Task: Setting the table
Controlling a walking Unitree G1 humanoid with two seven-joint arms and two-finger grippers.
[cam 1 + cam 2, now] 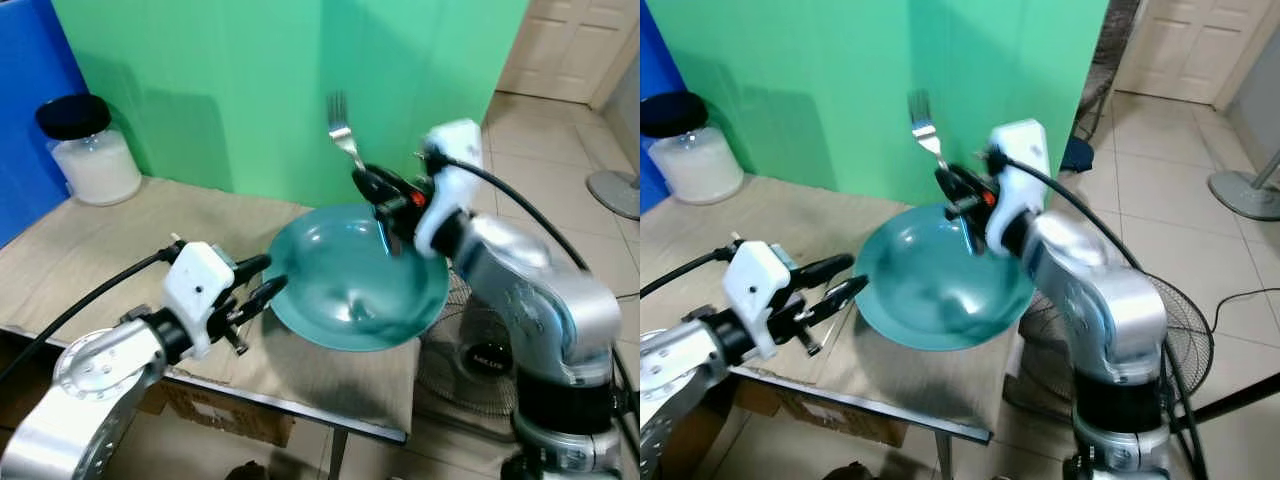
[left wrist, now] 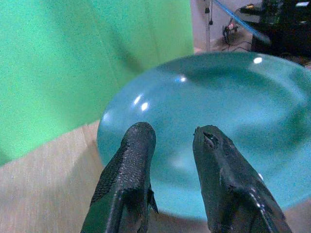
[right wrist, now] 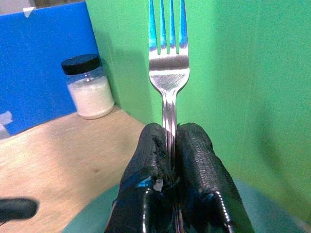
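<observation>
A teal plate point(image 1: 350, 285) lies on the tan table point(image 1: 90, 250), its right part past the table's right edge. My right gripper point(image 1: 372, 184) hovers over the plate's far rim, shut on a silver fork point(image 1: 341, 126) whose tines point up; the fork point(image 3: 167, 73) stands upright between the black fingers point(image 3: 197, 160). My left gripper point(image 1: 268, 277) is open at the plate's near-left rim, fingertips point(image 2: 141, 138) right at the edge of the plate point(image 2: 228, 116), nothing held between them.
A glass jar point(image 1: 90, 150) of white powder with a black lid stands at the table's far left. Green and blue panels rise behind the table. A floor fan point(image 1: 480, 360) sits on the tiles beside the table's right edge.
</observation>
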